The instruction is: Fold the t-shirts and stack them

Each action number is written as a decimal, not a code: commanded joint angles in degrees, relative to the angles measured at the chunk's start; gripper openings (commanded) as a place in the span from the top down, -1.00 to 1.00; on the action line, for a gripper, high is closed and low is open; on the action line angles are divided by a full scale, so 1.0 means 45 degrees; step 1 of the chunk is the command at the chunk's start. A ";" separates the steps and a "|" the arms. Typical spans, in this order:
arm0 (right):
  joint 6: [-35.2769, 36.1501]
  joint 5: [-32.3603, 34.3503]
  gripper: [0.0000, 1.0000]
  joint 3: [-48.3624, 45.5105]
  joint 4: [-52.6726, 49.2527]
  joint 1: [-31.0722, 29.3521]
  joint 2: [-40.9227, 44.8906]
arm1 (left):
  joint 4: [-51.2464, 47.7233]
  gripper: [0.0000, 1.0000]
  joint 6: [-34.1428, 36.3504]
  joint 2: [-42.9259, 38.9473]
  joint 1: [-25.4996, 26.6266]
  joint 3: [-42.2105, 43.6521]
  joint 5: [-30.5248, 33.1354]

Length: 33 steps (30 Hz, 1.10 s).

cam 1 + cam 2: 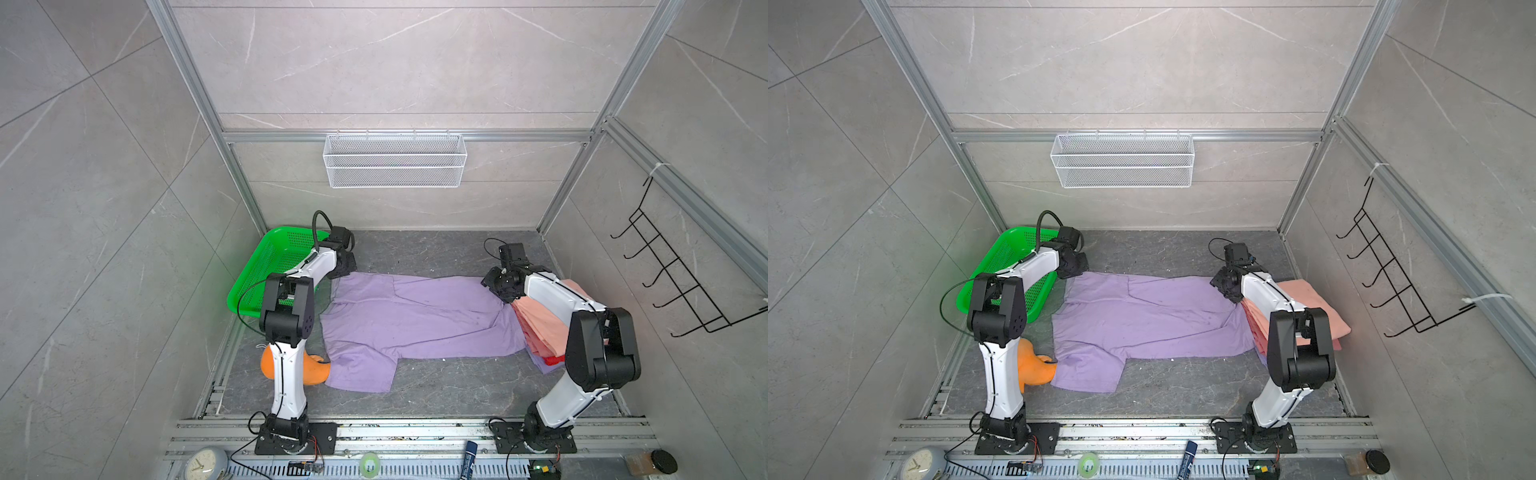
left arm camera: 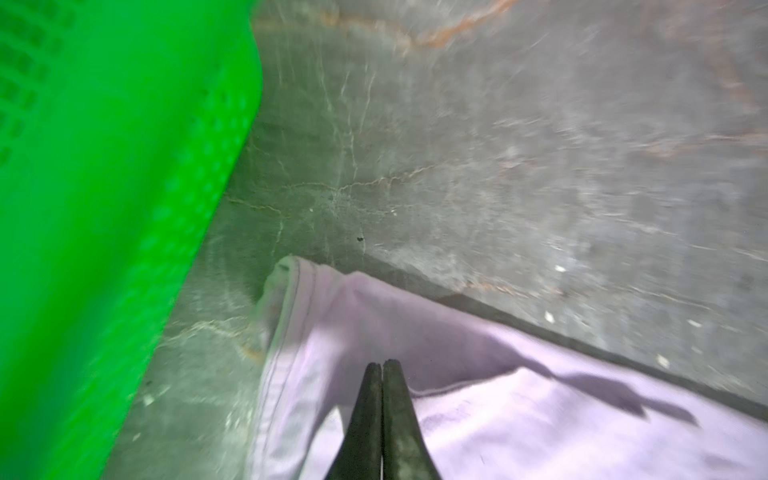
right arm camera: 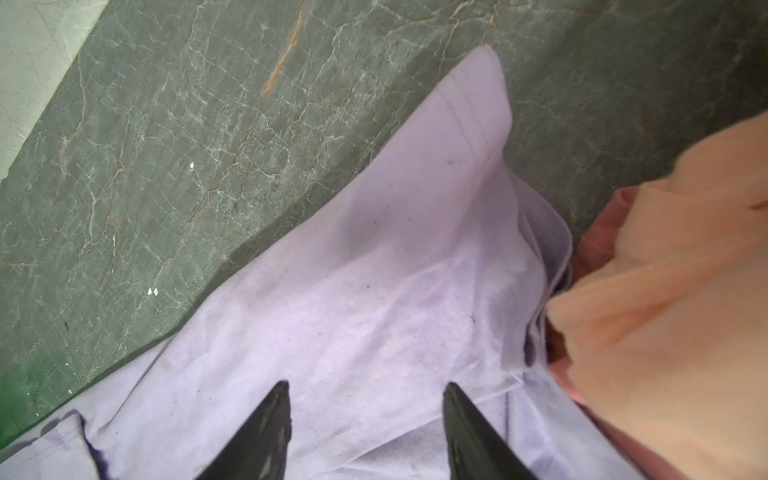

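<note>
A lilac-purple t-shirt (image 1: pixel 415 320) (image 1: pixel 1142 320) lies spread on the dark floor, one sleeve toward the front left. My left gripper (image 1: pixel 345 268) (image 1: pixel 1077 266) (image 2: pixel 381 365) is at its far left corner; the fingers are pressed together and a raised fold of the cloth (image 2: pixel 457 386) runs up to them. My right gripper (image 1: pixel 496 291) (image 1: pixel 1225 289) (image 3: pixel 367 384) hangs open just above the shirt's far right part (image 3: pixel 374 270). Beside it sits a stack of folded t-shirts: salmon-pink (image 1: pixel 540 324) (image 1: pixel 1304 295) (image 3: pixel 665 311) on top, red (image 1: pixel 555 359) and lilac (image 1: pixel 544 368) edges below.
A green perforated basket (image 1: pixel 266 266) (image 1: pixel 1000 262) (image 2: pixel 104 208) stands at the far left, close to the left gripper. An orange plush dolphin (image 1: pixel 313 370) (image 1: pixel 1034 365) lies by the left arm's base. A white wire basket (image 1: pixel 395 160) hangs on the back wall, a black hook rack (image 1: pixel 673 282) on the right.
</note>
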<state>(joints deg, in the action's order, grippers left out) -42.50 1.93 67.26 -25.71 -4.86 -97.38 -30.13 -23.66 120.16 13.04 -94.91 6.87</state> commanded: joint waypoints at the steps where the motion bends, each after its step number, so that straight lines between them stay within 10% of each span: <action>1: -0.0111 0.0079 -0.20 -0.0124 0.0153 -0.0072 0.0332 | 0.0602 1.00 0.0828 -0.1652 0.0070 0.0178 -0.0514; 19: 0.0993 -0.0360 -0.20 0.0403 0.0090 -0.0072 -0.0195 | -0.1848 1.00 -0.0174 -0.8429 0.1601 0.5928 -0.0676; 26: 0.1375 -0.0604 -0.21 0.0387 0.0109 -0.0052 -0.0341 | -0.3429 0.98 -0.1650 -1.0416 0.2239 0.8569 0.1383; 30: 0.1450 -0.0762 -0.21 0.0325 0.0109 -0.0052 -0.0321 | -0.3987 0.22 -0.2308 -1.0687 0.2240 0.8842 0.3177; 33: 0.1454 -0.0839 -0.21 0.0285 0.0094 -0.0050 -0.0225 | -0.3559 0.17 -0.2036 -1.0502 0.2258 0.8192 0.2939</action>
<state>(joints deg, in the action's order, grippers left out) -37.26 -1.17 67.92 -25.02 -4.86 -98.26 -46.35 -31.77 73.73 23.20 -54.70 16.75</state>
